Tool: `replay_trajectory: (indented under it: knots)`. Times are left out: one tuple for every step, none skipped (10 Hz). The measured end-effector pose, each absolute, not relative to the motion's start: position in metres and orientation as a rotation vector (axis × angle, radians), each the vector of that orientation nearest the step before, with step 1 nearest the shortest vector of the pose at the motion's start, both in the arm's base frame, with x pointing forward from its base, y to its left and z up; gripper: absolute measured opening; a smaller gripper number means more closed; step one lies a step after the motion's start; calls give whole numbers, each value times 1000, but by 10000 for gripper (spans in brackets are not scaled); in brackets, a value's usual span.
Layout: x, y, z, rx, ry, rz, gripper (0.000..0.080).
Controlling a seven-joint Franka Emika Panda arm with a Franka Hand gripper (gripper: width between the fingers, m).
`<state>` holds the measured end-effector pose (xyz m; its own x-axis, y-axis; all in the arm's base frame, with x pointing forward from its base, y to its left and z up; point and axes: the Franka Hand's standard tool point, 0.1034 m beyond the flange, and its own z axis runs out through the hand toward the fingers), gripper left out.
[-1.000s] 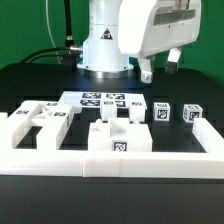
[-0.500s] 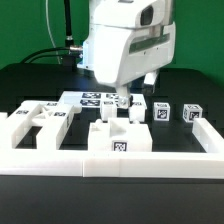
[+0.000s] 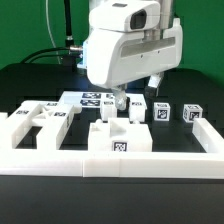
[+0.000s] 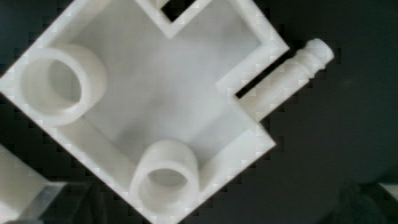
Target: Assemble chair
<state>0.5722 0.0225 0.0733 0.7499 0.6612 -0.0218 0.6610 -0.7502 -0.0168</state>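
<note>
The chair's white tagged pieces lie loose on the black table. A slotted panel [image 3: 36,121] is at the exterior view's left and a blocky piece [image 3: 118,137] is in the middle. Two short square posts [image 3: 160,112] [image 3: 191,114] stand at the right. My gripper [image 3: 137,92] hangs just above and behind the middle piece, its fingers apart and empty. The wrist view shows a flat white piece with round sockets [image 4: 151,90] close below and a ribbed peg [image 4: 285,75] beside it. My fingertips show at the bottom corners of the wrist view.
The marker board [image 3: 103,99] lies behind the middle piece, partly covered by the arm. A long low white border rail [image 3: 150,165] runs along the front and up both sides. Black cables trail at the back left.
The arm has swung toward the exterior view's left and come lower, from the back right to just above the middle piece. The pieces on the table have not moved.
</note>
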Motion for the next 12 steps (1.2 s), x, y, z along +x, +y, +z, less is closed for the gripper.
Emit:
replay_trajectory:
  knots:
    - [572,22,68,-2977,-948,41,649]
    - [572,22,61,-2999,-816,32,649]
    - [571,23,61,-3023,-711,34,649]
    - [571,24,61,-3039,-624,36,649]
    - [571,25,61,-3046,-561,37,649]
    - [571,27,61,-3061,-424,39,649]
    - [570,28,59,-3071,-324,45,649]
    - [569,28,52,-3078,-235,60,649]
    - [570,25,43,-3087,-89,77,649]
    - [574,26,39,-3091,-24,80,649]
    - [576,27,37,-3089,8,80,649]
    - [576,29,33,-3081,135,91,649]
